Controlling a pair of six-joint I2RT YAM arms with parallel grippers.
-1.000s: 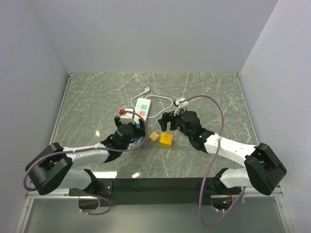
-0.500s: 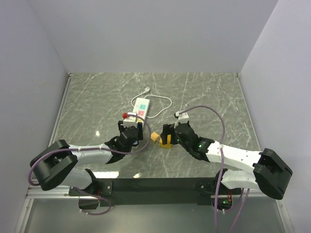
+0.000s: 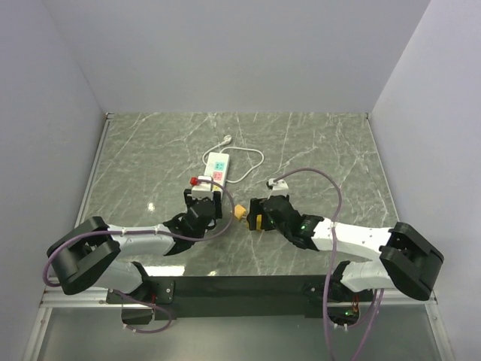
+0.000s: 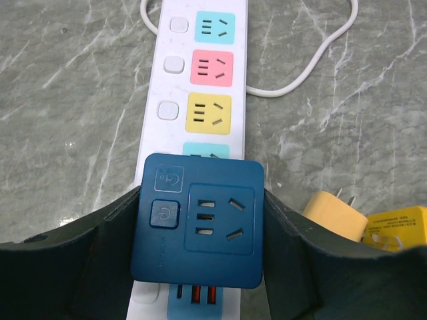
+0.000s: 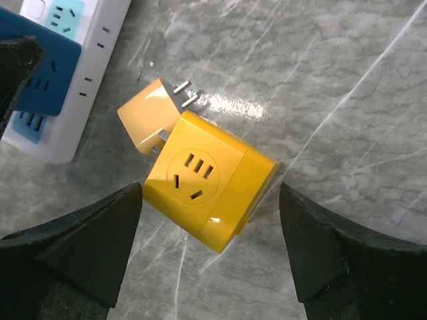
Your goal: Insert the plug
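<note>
Steadying the power strip [image 4: 200, 87] now: my left gripper [image 4: 203, 200] clamps the blue adapter [image 4: 200, 227] seated on it. My right gripper [image 5: 210, 193] hangs open astride the yellow cube adapter [image 5: 207, 177], with the orange plug [image 5: 143, 117] against it. Next, I reckon: close, lift, align prongs with a free socket.

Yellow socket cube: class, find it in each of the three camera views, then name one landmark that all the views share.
Top external: the yellow socket cube sits just right of centre, in the lower half.
Left wrist: yellow socket cube at the lower right edge, partly cut off.
Right wrist: yellow socket cube in the middle of the picture.
Shared landmark: the pale orange plug right beside it.
</note>
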